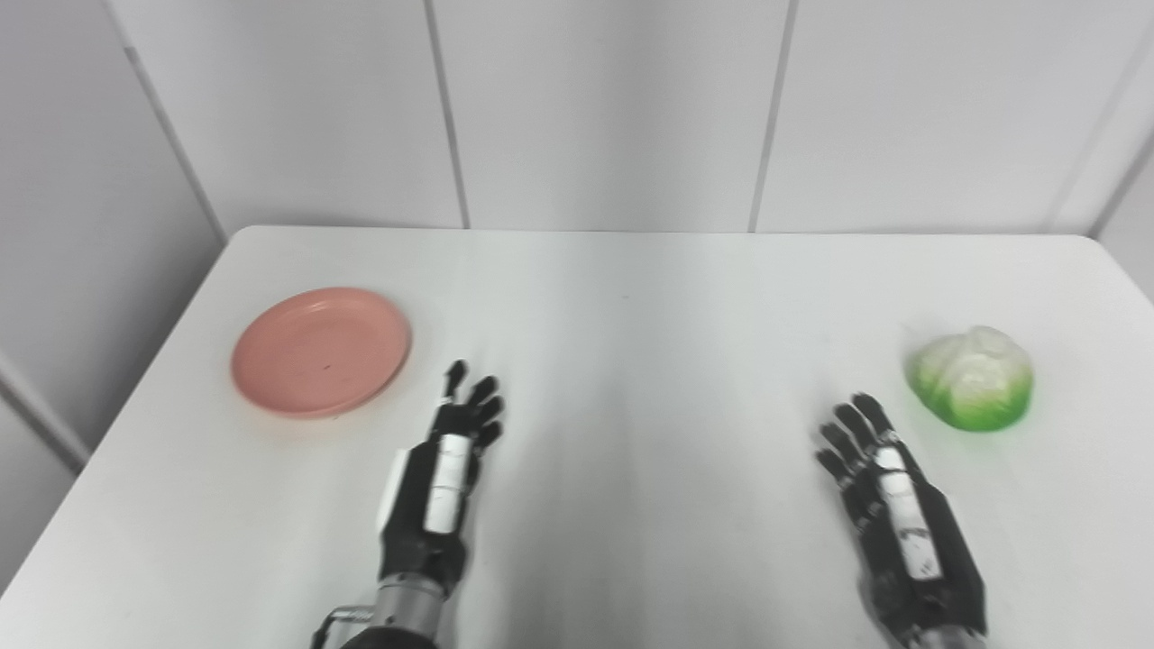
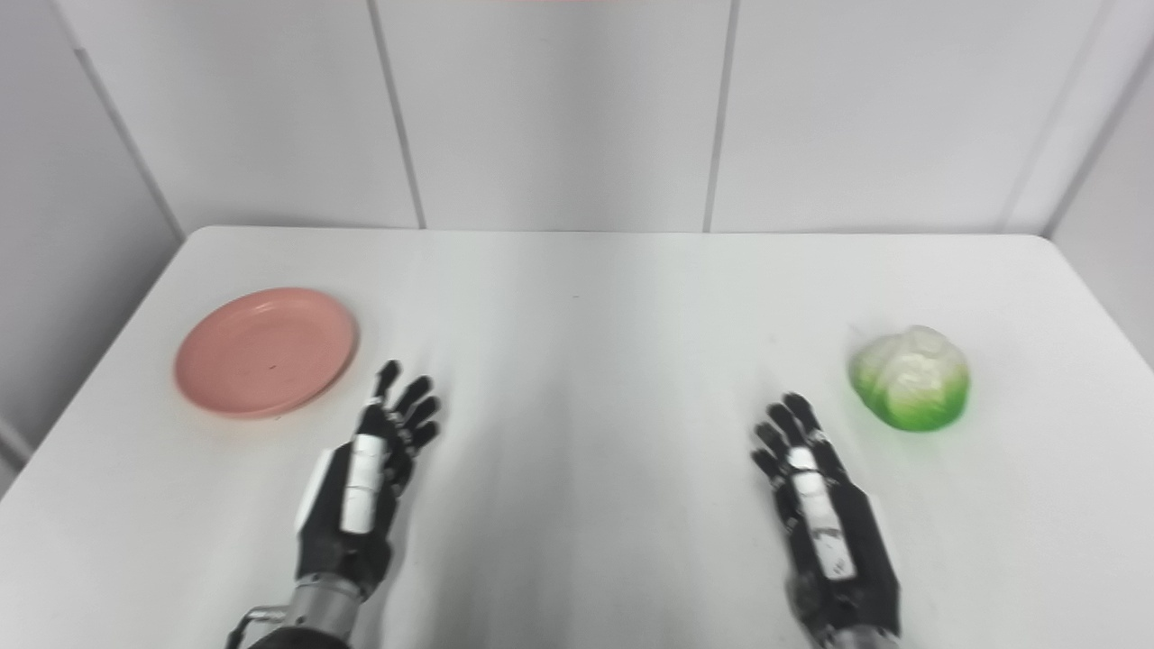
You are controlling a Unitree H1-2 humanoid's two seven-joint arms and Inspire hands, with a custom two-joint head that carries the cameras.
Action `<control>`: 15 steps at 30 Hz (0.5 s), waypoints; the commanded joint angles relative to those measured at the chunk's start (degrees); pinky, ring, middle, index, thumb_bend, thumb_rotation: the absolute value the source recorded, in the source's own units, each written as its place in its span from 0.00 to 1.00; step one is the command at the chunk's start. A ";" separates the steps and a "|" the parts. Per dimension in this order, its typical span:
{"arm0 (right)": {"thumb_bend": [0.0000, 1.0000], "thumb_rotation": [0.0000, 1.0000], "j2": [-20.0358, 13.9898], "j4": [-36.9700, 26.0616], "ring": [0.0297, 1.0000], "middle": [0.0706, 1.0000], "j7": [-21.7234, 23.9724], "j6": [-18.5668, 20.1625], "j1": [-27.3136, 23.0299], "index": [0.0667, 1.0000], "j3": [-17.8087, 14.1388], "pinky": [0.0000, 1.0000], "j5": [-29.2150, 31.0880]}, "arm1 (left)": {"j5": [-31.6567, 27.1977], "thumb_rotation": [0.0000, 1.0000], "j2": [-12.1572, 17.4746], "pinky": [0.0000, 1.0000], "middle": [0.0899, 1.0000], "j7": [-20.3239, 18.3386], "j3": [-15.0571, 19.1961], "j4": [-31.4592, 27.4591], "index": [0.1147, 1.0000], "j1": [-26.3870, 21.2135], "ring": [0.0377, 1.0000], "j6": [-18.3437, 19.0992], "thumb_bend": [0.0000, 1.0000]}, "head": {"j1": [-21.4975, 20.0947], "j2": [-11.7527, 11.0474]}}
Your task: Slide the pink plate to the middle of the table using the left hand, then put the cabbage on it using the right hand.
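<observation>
A pink plate lies flat on the left side of the white table, with nothing on it. A green and white cabbage rests on the right side. My left hand hovers just right of and nearer than the plate, fingers stretched out and apart, holding nothing. Over by the cabbage, my right hand sits a short way to its left and nearer to me, also open and empty. Neither hand touches its object.
The table's far edge meets a white panelled wall. Its left edge runs just left of the plate. The cabbage lies near the right edge.
</observation>
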 commanded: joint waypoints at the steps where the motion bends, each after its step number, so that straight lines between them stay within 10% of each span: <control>1: 0.86 0.67 -1.47 0.82 0.92 0.92 1.72 -3.44 1.10 0.92 -0.82 0.96 1.55 | 1.19 0.92 -1.48 0.94 0.93 1.10 -0.49 0.51 1.00 3.16 0.93 -3.93 0.92 | 0.03 -0.08; 15: 0.83 0.70 -4.85 11.12 0.93 0.94 7.57 -11.31 0.13 0.94 -2.33 0.98 4.45 | 2.16 0.90 -2.89 0.94 0.93 3.59 -2.40 8.85 1.00 2.53 0.93 -11.54 0.87 | 4.90 -6.52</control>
